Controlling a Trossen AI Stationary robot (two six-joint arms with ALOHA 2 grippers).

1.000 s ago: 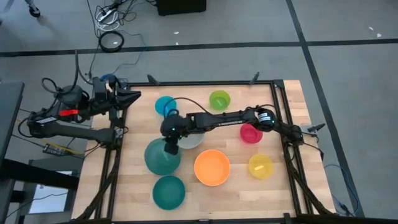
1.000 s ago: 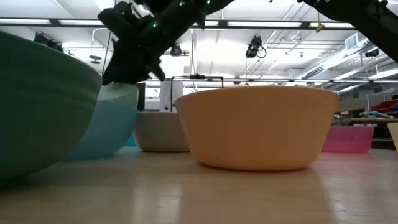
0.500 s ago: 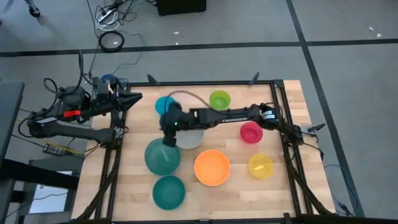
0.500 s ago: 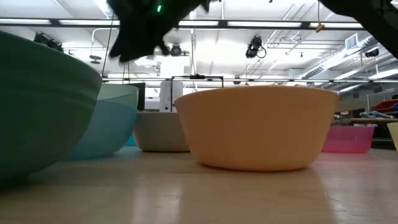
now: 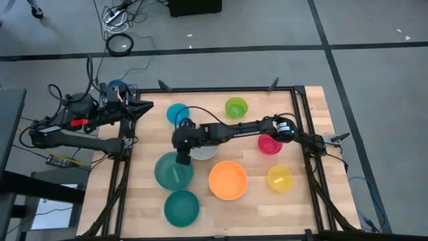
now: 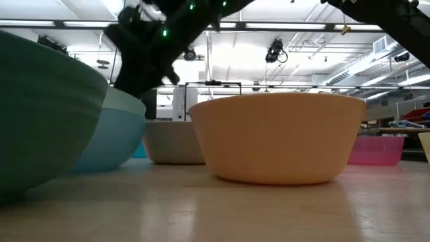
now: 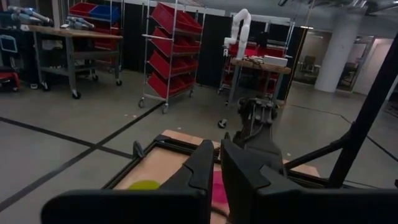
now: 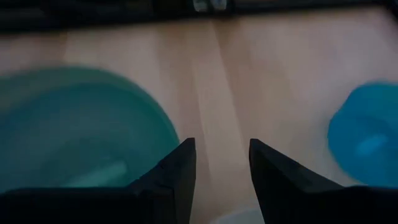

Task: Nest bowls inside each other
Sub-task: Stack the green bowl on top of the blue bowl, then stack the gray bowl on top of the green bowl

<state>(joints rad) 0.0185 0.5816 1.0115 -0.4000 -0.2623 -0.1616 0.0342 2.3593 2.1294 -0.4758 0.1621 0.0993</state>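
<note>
Hovering over worktop [image 5: 294, 201], right pincer [image 5: 183, 158] is partly open, empty, above rim of green bowl [image 5: 173, 170] nested in light blue bowl [image 6: 111, 138]. Left pincer [image 5: 148, 106] narrow, parked at worktop's edge.

Looks like a robotics lab or workshop: red bin racks [image 7: 171, 46], workbenches [image 7: 68, 34], concrete floor [image 7: 62, 143], ceiling strip lights [image 6: 282, 25].

Your right end effector [image 5: 182, 158] is back over the green bowl [image 5: 174, 171], which now sits lower in the light blue bowl [image 6: 111, 138].
</note>
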